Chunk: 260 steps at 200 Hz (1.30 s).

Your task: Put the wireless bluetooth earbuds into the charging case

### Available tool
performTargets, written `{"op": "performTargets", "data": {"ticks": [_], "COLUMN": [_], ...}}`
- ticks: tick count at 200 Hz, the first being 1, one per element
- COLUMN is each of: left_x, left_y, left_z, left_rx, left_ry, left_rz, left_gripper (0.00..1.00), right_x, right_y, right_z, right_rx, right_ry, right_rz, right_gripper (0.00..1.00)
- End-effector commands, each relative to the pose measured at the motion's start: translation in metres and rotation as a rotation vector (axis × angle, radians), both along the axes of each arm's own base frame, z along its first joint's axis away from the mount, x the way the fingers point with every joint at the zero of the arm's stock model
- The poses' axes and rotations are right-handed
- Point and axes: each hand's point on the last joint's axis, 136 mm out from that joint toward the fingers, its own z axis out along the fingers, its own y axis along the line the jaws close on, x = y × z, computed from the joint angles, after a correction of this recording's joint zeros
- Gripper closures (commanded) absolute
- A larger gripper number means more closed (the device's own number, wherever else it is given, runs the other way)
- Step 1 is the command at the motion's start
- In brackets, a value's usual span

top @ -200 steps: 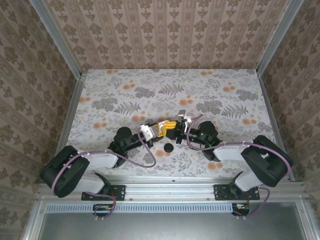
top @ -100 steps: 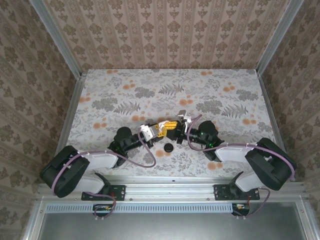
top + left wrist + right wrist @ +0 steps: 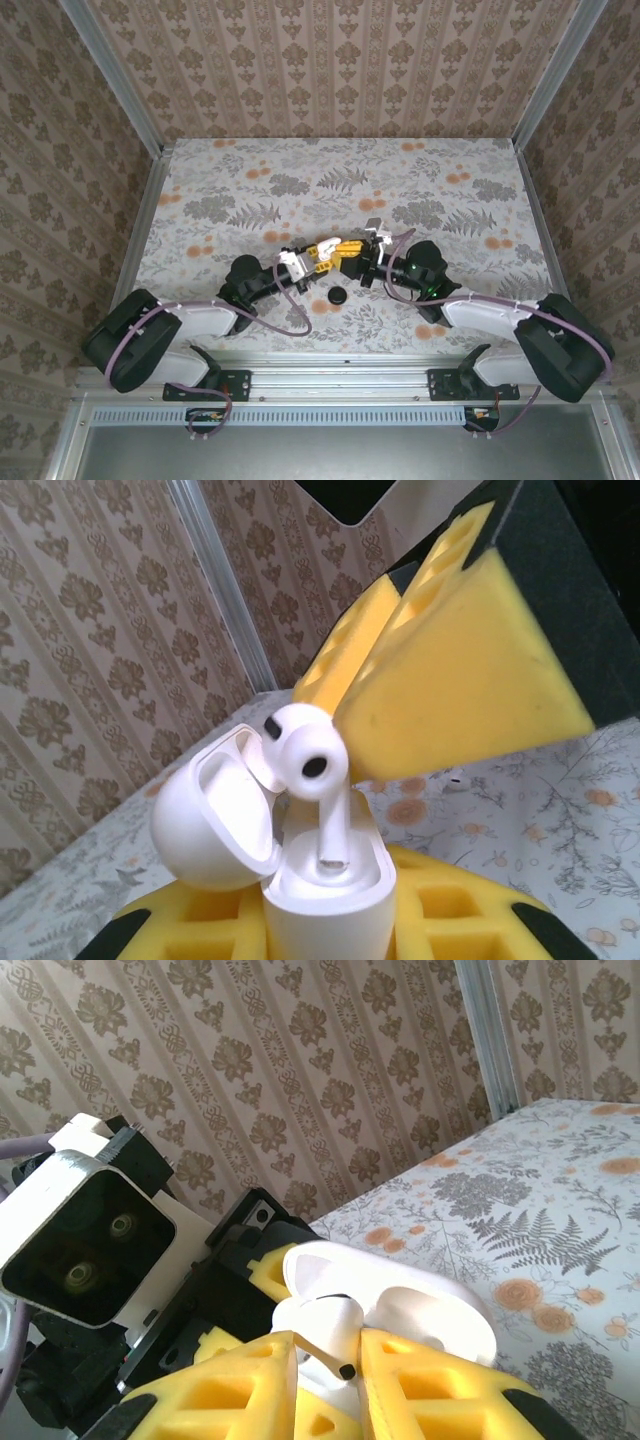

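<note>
My left gripper (image 3: 325, 925) is shut on the white charging case (image 3: 325, 895), held upright between its yellow pads. The case's lid (image 3: 205, 825) is swung open to the left. My right gripper (image 3: 330, 1360) is shut on one white earbud (image 3: 335, 1325). In the left wrist view this earbud (image 3: 305, 760) has its stem pointing down into the case's opening and its head still above the rim. A tiny white piece, apparently the second earbud (image 3: 456, 780), lies on the table behind. In the top view the left gripper (image 3: 322, 254) and the right gripper (image 3: 352, 254) meet tip to tip at mid-table.
A black round disc (image 3: 338, 296) lies on the flowered tabletop (image 3: 260, 190) just near of the two grippers. Patterned walls with metal posts close in the table on three sides. The left wrist's camera block (image 3: 85, 1245) sits close to my right fingers.
The right arm's elbow has swung out to the right and its gripper has shifted slightly toward the far right. The left gripper with the case has stayed about where it was.
</note>
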Motion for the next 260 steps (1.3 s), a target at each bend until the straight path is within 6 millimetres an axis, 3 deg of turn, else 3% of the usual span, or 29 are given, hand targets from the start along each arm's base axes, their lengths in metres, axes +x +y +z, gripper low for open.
{"op": "performTargets", "data": {"ticks": [1,49,160,260], "left_x": [-0.004,-0.008,-0.019,-0.022], "left_y": [-0.002,-0.006,-0.011,-0.013], "left_z": [0.004,0.001,-0.003,0.001], "left_rx": [0.000,0.007,0.031,0.032], "left_ry": [-0.101,-0.095,-0.151,-0.185], "left_rz": [-0.009,-0.046,-0.095,-0.093], "left_gripper": [0.89,0.89,0.90,0.90], "right_x": [-0.002,-0.009,-0.026,-0.027], "right_y": [-0.009,-0.015,-0.008,-0.004], "right_z": [-0.010,-0.008,0.010,0.006], "right_rx": [-0.060,-0.079,-0.029,-0.034], "right_ry": [0.013,0.004,-0.074,-0.062], "right_rz": [-0.029,-0.026,0.079,0.102], "right_gripper": [0.78,0.78,0.78,0.78]}}
